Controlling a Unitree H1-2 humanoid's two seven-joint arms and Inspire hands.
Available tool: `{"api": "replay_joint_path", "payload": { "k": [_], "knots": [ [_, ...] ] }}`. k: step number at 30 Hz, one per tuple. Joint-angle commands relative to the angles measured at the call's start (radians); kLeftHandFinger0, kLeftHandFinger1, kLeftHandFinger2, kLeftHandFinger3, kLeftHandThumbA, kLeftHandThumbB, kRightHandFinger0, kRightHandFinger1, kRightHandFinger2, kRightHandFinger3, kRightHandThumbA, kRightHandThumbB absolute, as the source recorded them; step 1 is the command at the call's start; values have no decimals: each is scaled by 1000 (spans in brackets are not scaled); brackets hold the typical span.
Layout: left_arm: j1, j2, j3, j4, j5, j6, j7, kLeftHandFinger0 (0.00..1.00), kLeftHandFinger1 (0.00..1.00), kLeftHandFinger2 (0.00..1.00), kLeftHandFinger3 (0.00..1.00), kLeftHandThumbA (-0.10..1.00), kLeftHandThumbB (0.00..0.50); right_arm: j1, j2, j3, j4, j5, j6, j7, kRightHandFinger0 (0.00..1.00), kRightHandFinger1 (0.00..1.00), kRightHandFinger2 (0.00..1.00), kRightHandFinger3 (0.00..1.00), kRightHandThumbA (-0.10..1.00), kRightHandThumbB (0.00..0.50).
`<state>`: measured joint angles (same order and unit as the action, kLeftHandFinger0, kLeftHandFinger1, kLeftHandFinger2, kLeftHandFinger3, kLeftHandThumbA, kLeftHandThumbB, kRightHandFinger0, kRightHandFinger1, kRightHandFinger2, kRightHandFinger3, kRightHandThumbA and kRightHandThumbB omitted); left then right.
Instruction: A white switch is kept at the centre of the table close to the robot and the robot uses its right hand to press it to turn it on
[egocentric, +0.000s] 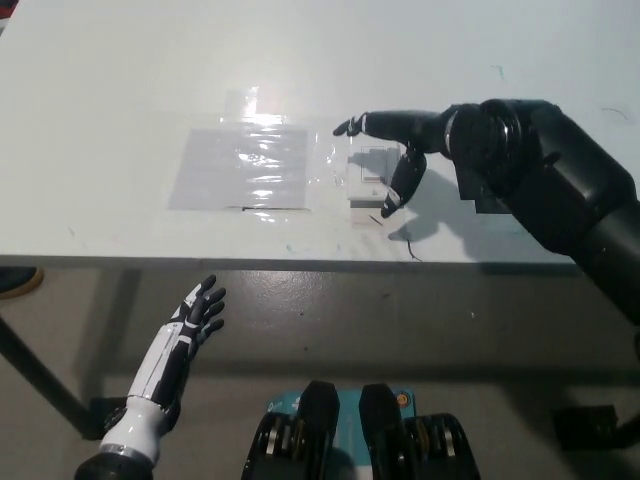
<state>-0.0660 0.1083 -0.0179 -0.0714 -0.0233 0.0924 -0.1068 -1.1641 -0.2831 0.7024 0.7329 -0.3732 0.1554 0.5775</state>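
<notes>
A white switch (371, 172) lies flat on the white table (120, 120), near its front edge at the centre. My black right hand (400, 150) hovers right over it, fingers spread, open. One finger reaches left past the switch's top, and another curls down over its lower right corner. Whether a fingertip touches the switch cannot be told. The curled finger hides part of the switch's right side. Below the table edge at the lower left, my white left hand (190, 325) rests open, holding nothing.
A clear plastic sheet (245, 165) is taped to the table just left of the switch. A black square pad (480, 190) sits to the right, mostly hidden under my right arm. The table's front edge (300, 262) runs across the middle of the picture.
</notes>
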Motion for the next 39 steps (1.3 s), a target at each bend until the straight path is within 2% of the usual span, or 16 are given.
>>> {"api": "replay_joint_path", "payload": {
  "k": [1, 7, 19, 24, 26, 32, 33, 39],
  "knots": [
    [-20, 12, -5, -29, 2, -7, -12, 1000, 1000, 1000, 1000, 961, 0, -30, -1, -20, -22, -32, -38, 34, 1000, 1000, 1000, 1000, 1000, 299],
    [-26, 9, 0, -23, -1, -9, -8, 1000, 1000, 1000, 1000, 942, 0, -14, -1, -24, -31, -46, -23, 52, 1000, 1000, 1000, 1000, 1000, 287],
    [-25, 10, 0, -14, -5, -23, -10, 1000, 1000, 1000, 1000, 934, 4, 33, -12, -27, -46, -80, -12, 80, 1000, 1000, 1000, 1000, 1000, 320],
    [-28, 10, -2, -17, -2, -22, -10, 1000, 1000, 1000, 1000, 932, 0, 62, -6, -25, -24, -96, -4, 80, 1000, 1000, 1000, 1000, 1000, 314],
    [-28, 9, 0, -17, -8, -22, -12, 1000, 1000, 1000, 1000, 926, 0, 75, 1, -30, 5, -91, -25, 77, 1000, 1000, 1000, 1000, 1000, 291],
    [-33, 10, 1, -22, -6, -12, -10, 1000, 1000, 1000, 1000, 929, 0, 86, 16, -29, 39, -106, -40, 66, 1000, 1000, 1000, 1000, 1000, 272],
    [-32, 10, 0, -23, -4, -11, -10, 1000, 1000, 1000, 1000, 933, 0, 91, 16, -31, 39, -103, -42, 66, 1000, 1000, 1000, 1000, 1000, 296],
    [-29, 8, 3, -21, -8, -17, -8, 1000, 1000, 1000, 1000, 935, 0, 81, 15, -53, 18, -92, -41, 65, 1000, 1000, 1000, 1000, 1000, 318]
  ]
}}
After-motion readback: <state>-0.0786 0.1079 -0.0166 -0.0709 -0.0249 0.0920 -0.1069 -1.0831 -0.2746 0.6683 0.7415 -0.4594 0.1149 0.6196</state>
